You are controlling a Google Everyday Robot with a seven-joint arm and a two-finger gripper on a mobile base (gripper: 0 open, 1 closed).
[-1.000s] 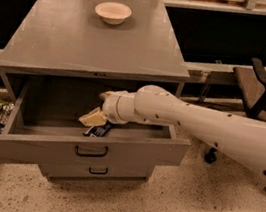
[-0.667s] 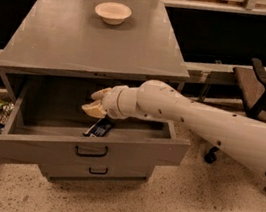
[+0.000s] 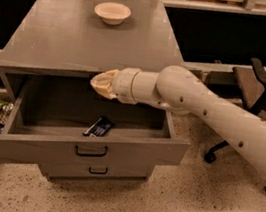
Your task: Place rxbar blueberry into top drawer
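Gripper (image 3: 101, 82) above dark, flat rxbar blueberry (image 3: 99, 126)

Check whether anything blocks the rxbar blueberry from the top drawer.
Nothing visible does: the rxbar blueberry lies inside the open top drawer, near its front wall. The gripper hangs above it, clear of it, at the front edge of the cabinet top.

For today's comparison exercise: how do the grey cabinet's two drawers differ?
The wide grey top drawer is pulled open; the shallower grey lower drawer is shut. The top one shows a dark-wrapped rxbar blueberry inside; the lower's inside is hidden. Both have dark loop handles. The cream gripper hangs above the open drawer.
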